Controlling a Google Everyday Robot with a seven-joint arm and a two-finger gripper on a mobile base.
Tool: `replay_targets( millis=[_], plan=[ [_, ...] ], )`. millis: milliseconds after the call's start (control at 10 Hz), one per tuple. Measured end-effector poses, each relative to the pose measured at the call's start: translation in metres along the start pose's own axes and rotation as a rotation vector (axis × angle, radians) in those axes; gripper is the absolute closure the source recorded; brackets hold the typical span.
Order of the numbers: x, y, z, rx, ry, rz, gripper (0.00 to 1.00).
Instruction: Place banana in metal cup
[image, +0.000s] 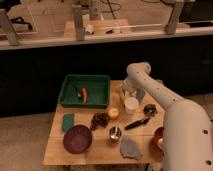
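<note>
Gripper, fingers spread, sits over the back of the worktop, just behind the white cup. Metal cup stands in front of the orange fruit. We cannot pick out the banana.

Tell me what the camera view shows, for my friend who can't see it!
A white robot arm reaches over a cluttered wooden table, its gripper hanging at the back, just behind a tall white cup. A small shiny steel cup stands nearer the front.
</note>
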Motion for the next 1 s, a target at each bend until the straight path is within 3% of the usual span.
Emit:
replay_targets(
  millis=[1000],
  plan=[
    [0.0023,0.0013,0.0017,-0.019,0.010,-0.022,0.20]
  ],
)
